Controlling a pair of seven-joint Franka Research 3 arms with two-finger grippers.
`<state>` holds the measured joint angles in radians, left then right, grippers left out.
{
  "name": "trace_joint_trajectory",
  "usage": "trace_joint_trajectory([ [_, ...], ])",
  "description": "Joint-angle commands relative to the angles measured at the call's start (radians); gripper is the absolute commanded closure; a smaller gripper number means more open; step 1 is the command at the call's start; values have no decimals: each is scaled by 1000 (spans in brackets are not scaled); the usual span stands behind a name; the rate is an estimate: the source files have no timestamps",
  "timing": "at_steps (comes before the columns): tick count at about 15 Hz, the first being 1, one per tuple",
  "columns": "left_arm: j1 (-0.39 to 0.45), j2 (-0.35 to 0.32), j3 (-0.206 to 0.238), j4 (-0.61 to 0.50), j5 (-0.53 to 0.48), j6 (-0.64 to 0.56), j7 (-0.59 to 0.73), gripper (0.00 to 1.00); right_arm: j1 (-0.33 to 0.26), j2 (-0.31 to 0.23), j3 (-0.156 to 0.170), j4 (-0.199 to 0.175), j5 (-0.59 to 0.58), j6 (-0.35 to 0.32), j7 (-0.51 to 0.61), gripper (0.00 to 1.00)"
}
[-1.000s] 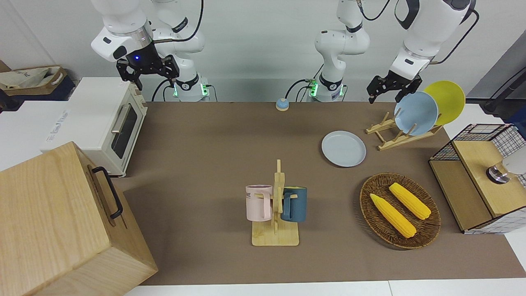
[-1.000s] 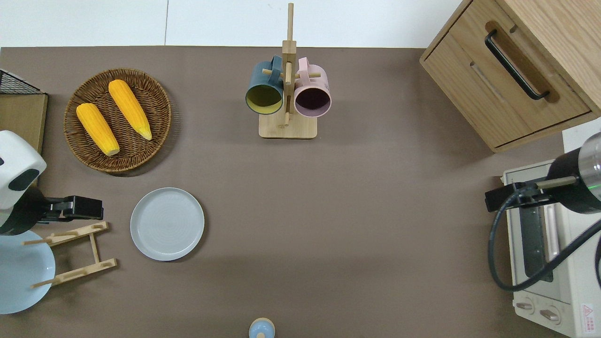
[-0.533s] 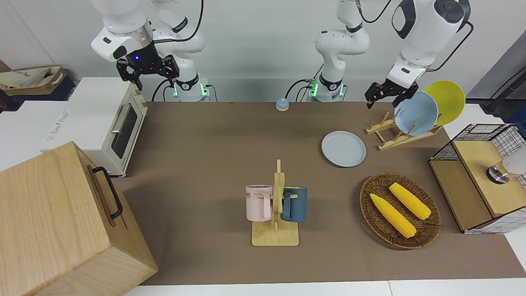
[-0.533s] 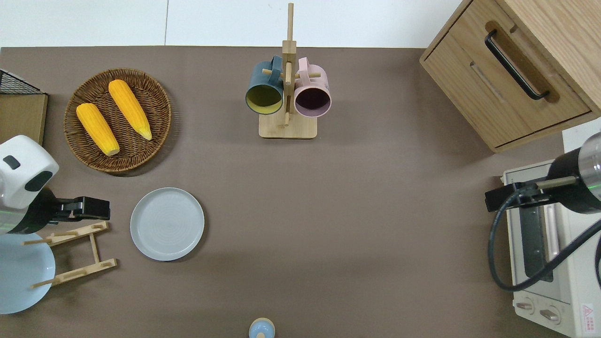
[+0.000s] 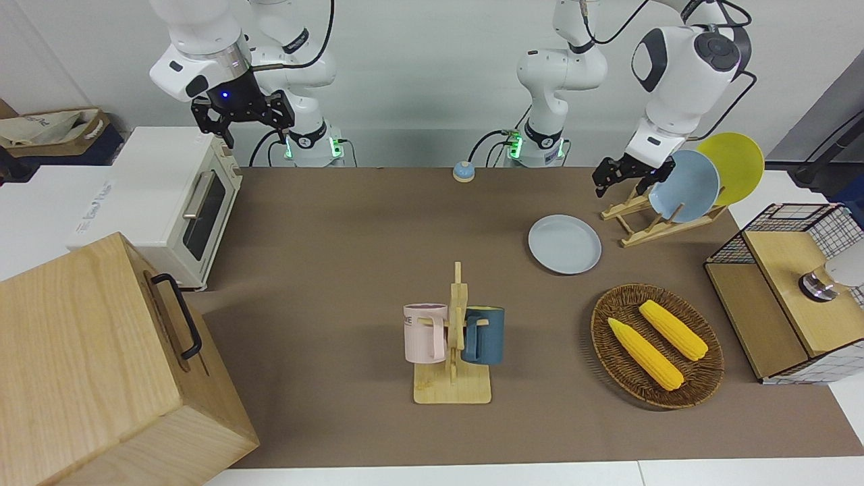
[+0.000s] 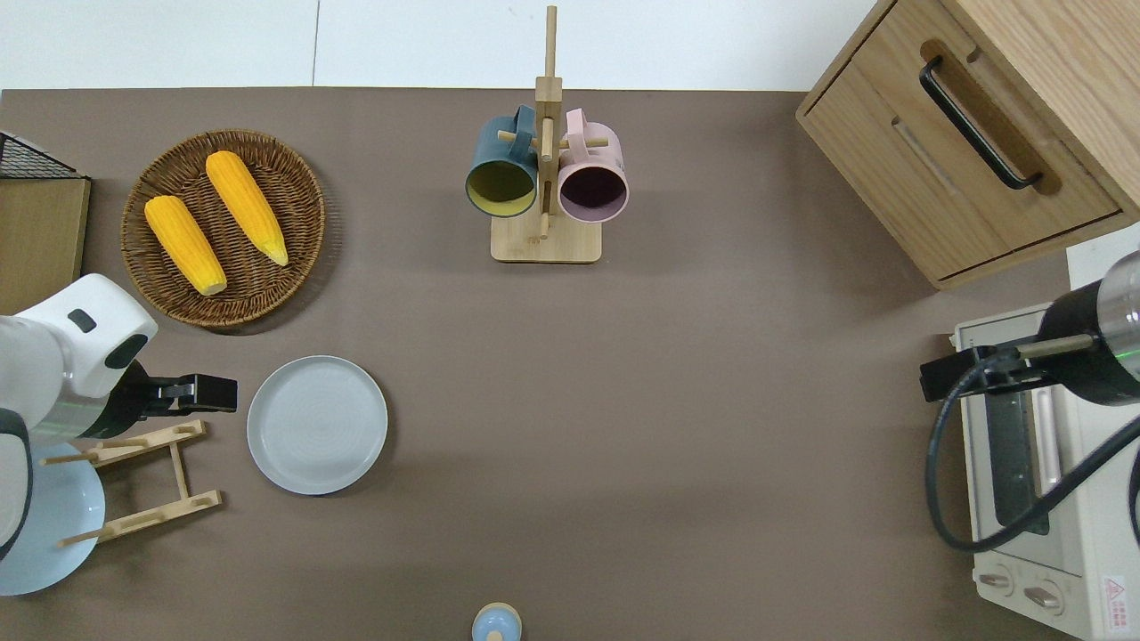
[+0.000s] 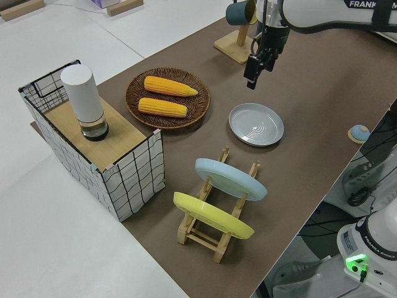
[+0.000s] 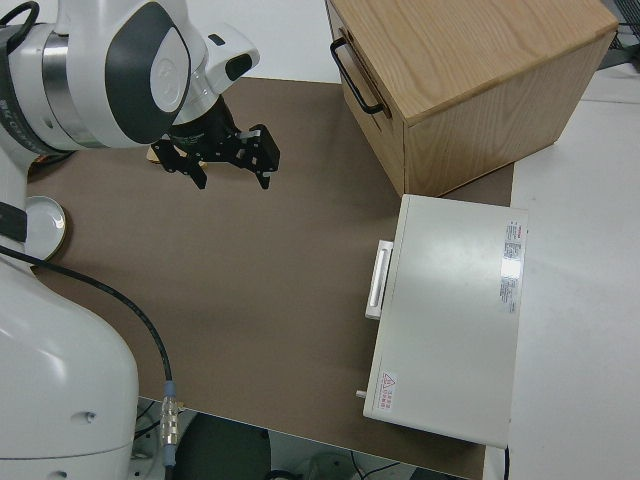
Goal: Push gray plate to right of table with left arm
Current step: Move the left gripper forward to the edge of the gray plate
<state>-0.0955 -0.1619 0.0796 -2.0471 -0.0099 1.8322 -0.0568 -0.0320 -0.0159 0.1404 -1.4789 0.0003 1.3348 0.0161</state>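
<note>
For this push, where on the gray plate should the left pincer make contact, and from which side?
A judgement: the low raised rim of the gray plate, on the edge toward the left arm's end of the table. The plate lies flat, so only the rim offers a face to push. The left pincer hangs just off that edge, beside the wooden plate rack.

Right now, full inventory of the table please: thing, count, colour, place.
gray plate: 1, pale gray-blue, flat on the table, toward the left arm's end.
plate rack: 1, wooden, beside the gray plate; holds sky-blue plate and yellow plate.
basket: 1, brown wicker, farther from the robots than the gray plate; 2 yellow corn cobs inside.
mug rack: 1, wooden, mid-table; teal mug, pink mug.
bell: 1, blue, nearest the robots.
toaster oven: 1, white, right arm's end.
wooden cabinet: 1.
wire crate: 1.
left gripper: beside the gray plate.
right gripper: parked.
</note>
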Motion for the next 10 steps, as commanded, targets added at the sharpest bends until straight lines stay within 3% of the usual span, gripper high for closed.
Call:
trace_joint_trajectory([
  [1,26,-28,6,-91,1,93,50,2,-19,-2,16,9,4,-16,12,17],
  [10,51,-28,11,-234,2,266,81,5,-20,-2,16,9,4,-16,13,17],
])
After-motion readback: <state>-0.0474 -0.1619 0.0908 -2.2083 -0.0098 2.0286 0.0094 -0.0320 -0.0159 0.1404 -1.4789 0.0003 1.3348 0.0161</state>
